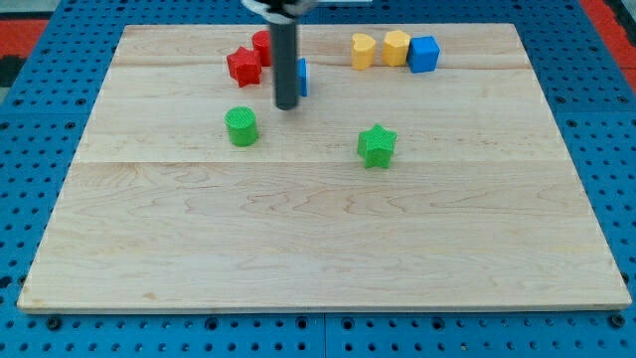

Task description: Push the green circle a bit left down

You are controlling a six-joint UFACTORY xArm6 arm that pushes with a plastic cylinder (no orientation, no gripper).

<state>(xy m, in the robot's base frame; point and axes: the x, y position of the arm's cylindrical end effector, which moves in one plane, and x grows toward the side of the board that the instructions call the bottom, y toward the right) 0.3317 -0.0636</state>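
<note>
Eight small blocks lie on a pale wooden board, all in its upper half, so the near half towards the view's bottom carries nothing. Nearest the viewer stand the green star, right of centre, and the green circle, left of centre, well apart from each other. My tip rests just above and to the right of the green circle, near it but with a gap showing, so contact appears not yet made; the arm ends in a bare rod and has no jaws to open or close. Judged from this, the push is still to do: the tip sits on the side from which a stroke down and to the left would carry the circle. That path looks free of blocks. Behind the rod a blue block is partly hidden, its shape unclear. Farther back a red star and another red block sit together, and at the far right a row holds two yellow blocks and a blue cube
</note>
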